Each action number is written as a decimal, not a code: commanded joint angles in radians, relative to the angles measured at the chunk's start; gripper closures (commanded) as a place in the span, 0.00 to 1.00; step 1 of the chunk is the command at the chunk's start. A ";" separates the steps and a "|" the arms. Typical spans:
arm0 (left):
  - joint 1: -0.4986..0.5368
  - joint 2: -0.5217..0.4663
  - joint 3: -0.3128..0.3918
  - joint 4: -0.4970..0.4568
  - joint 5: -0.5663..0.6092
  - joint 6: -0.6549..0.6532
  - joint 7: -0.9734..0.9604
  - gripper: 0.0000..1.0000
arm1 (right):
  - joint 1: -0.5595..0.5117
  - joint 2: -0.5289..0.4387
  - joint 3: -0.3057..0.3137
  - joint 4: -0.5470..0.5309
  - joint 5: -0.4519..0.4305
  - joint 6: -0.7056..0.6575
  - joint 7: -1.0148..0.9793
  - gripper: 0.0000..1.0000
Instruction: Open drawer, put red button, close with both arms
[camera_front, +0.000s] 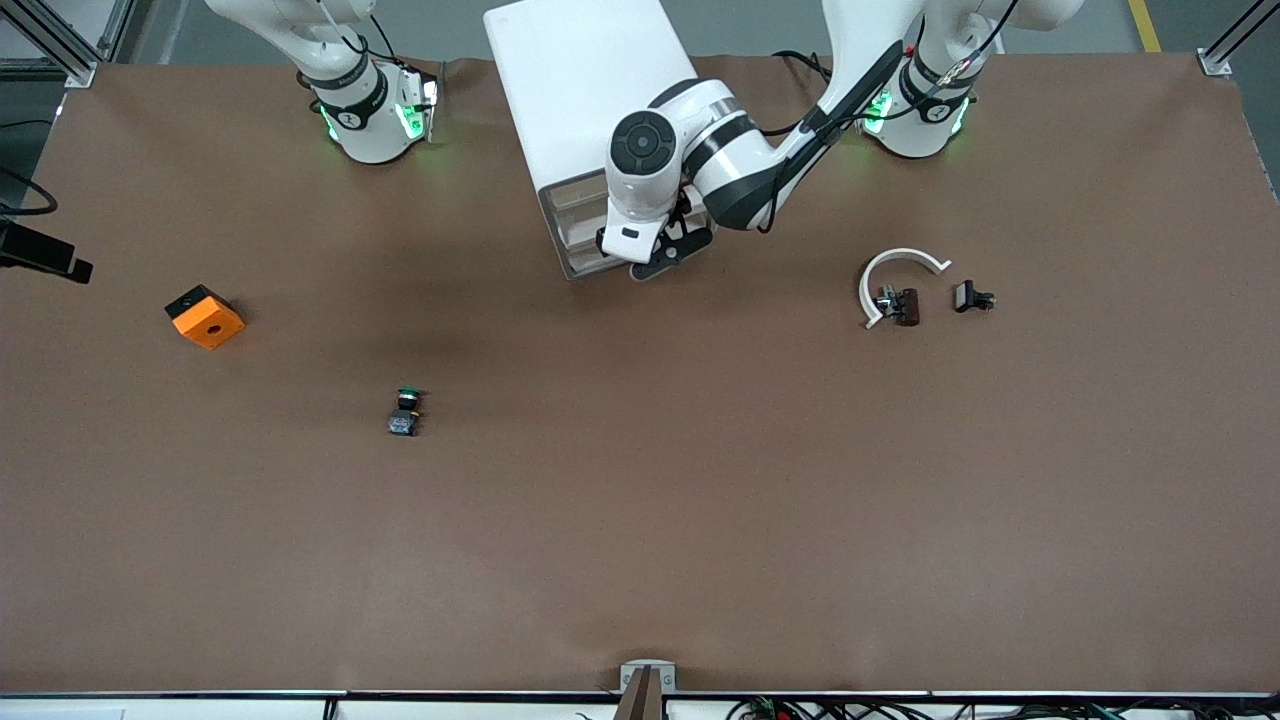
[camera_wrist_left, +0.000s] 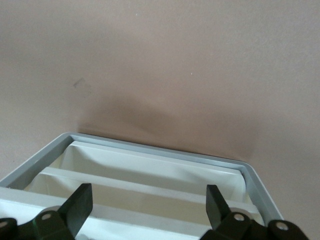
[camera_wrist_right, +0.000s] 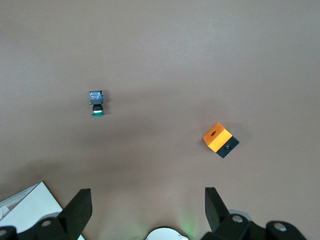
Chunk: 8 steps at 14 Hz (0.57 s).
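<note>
The white cabinet (camera_front: 580, 90) stands between the arm bases. Its uppermost drawer (camera_front: 578, 200) shows as a cream tray in the left wrist view (camera_wrist_left: 147, 230). I cannot tell how far out the drawer is. My left gripper (camera_front: 668, 255) is open and empty, right in front of the cabinet's drawer fronts (camera_wrist_left: 150, 192). A small switch with a dark reddish cap, seemingly the red button (camera_front: 900, 305), lies on the table toward the left arm's end. My right gripper (camera_wrist_right: 148, 195) is open and empty, high over the table, and at the far left edge of the front view.
A green-capped button (camera_front: 405, 410) and an orange block (camera_front: 205, 317) lie toward the right arm's end; both show in the right wrist view (camera_wrist_right: 97, 103) (camera_wrist_right: 220, 140). A white curved piece (camera_front: 900, 270) and a small black part (camera_front: 972, 297) lie by the reddish switch.
</note>
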 joint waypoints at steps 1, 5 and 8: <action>0.003 0.006 -0.028 -0.004 0.001 -0.005 -0.027 0.00 | -0.010 -0.129 0.013 -0.165 0.009 0.076 -0.011 0.00; 0.004 0.020 -0.044 -0.002 -0.044 -0.005 -0.045 0.00 | 0.003 -0.189 0.012 -0.216 0.006 0.084 -0.008 0.00; 0.006 0.023 -0.051 0.001 -0.097 -0.005 -0.044 0.00 | 0.003 -0.263 0.012 -0.300 0.006 0.119 -0.010 0.00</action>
